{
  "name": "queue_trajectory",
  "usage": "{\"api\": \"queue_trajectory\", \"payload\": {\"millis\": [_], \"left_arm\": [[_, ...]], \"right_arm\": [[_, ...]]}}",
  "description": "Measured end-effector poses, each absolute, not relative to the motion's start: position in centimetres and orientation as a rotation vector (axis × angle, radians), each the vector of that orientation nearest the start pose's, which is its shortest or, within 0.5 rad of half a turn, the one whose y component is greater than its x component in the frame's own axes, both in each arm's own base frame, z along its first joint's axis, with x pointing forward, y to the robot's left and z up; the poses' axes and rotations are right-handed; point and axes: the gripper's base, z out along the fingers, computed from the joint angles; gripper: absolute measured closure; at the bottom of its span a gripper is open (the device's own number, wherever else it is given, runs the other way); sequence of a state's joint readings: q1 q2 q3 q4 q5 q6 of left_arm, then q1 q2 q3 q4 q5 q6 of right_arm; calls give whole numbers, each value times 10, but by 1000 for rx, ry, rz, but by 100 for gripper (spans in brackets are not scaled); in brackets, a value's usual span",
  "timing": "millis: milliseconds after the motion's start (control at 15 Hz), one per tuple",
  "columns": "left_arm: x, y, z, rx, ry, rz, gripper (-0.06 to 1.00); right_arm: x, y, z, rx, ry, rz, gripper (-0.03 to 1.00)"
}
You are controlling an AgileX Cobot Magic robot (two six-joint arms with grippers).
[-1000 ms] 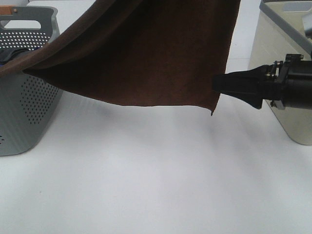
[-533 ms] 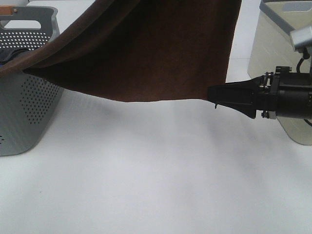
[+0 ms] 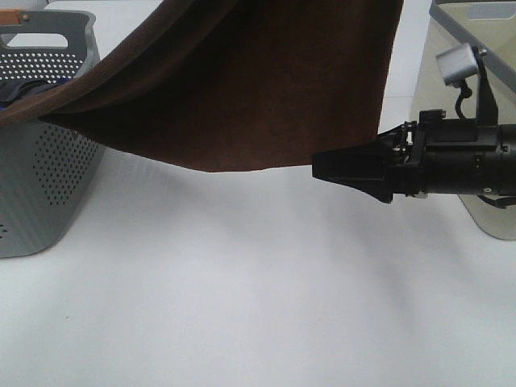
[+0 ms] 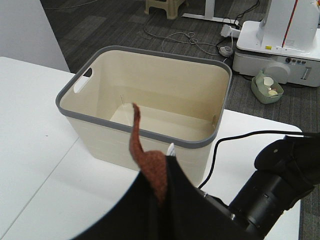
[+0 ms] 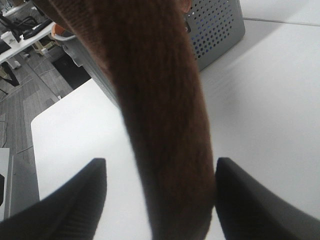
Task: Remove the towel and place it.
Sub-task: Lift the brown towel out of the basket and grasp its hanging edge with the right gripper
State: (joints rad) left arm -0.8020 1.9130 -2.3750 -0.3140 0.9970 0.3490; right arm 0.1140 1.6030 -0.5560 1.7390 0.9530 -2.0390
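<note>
The dark brown towel [image 3: 242, 89] hangs as a wide sheet above the table, its left end trailing into the grey basket [image 3: 40, 161]. My left gripper [image 4: 160, 175] is shut on one upper corner of the towel [image 4: 142, 155], and a brown tip sticks up from the pinch. It lies above the exterior view's frame. My right gripper [image 3: 318, 168] comes in from the right at the towel's lower right corner. Seen from the right wrist, the towel [image 5: 155, 100] hangs between the right gripper's [image 5: 160, 175] spread fingers [image 5: 80, 200] with a gap only to the left-hand one, so it is open.
The grey perforated basket [image 5: 215, 25] at the left holds dark laundry. An empty beige basket [image 3: 463, 81] with a grey rim [image 4: 150, 135] stands at the right, behind my right arm. White table [image 3: 242, 306] lies below the towel.
My right gripper has moved left to the towel's lower right corner, which now sits between its fingers. The towel's lower edge has lifted slightly.
</note>
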Motion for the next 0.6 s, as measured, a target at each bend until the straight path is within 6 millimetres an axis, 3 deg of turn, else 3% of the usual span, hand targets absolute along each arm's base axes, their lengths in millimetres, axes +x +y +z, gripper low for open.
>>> {"api": "queue_trajectory", "payload": {"millis": [600], "left_arm": [[272, -313, 489, 1107, 1717, -640, 94]], "right_arm": [[247, 102, 179, -718, 2021, 1019, 52]]}}
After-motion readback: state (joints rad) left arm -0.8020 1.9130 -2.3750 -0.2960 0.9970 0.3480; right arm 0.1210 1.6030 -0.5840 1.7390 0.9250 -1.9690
